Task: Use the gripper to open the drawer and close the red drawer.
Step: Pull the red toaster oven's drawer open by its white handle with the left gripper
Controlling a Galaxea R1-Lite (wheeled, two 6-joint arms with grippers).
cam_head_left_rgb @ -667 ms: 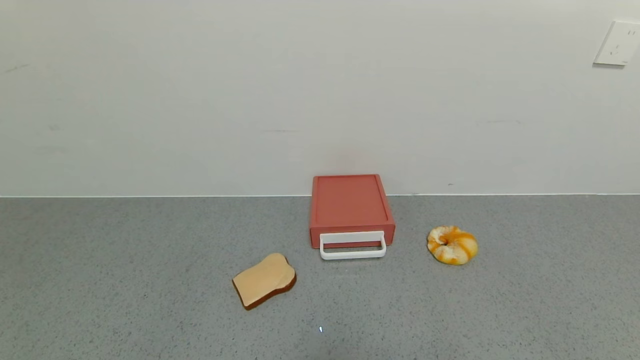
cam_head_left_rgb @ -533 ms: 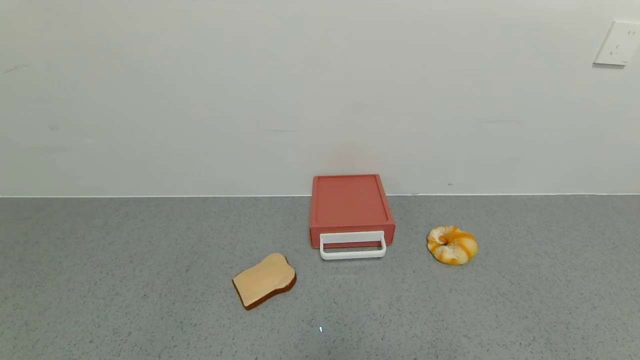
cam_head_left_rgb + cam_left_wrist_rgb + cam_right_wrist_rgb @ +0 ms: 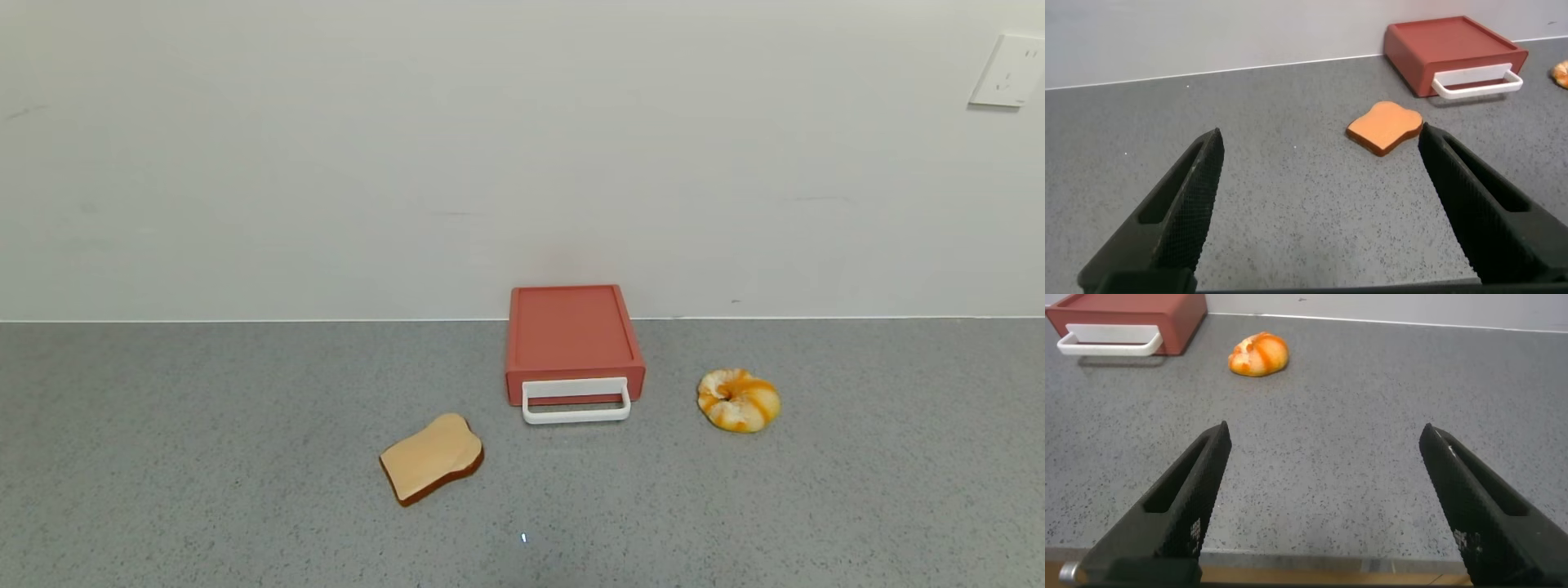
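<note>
The red drawer (image 3: 573,336) is a flat salmon-red box standing against the back wall, pushed in, with a white loop handle (image 3: 576,403) on its front. It also shows far off in the left wrist view, the drawer (image 3: 1451,51), and at the edge of the right wrist view, the drawer (image 3: 1135,314). My left gripper (image 3: 1319,135) hangs open over bare counter, well short of the drawer, nothing between its fingers. My right gripper (image 3: 1327,429) is open too, high above the counter near its front edge. Neither arm shows in the head view.
A bread slice (image 3: 431,469) lies on the grey counter (image 3: 204,457) left of and nearer than the drawer. A yellow-orange bun (image 3: 738,399) sits to the drawer's right. A white wall socket (image 3: 1009,71) is high on the wall at right.
</note>
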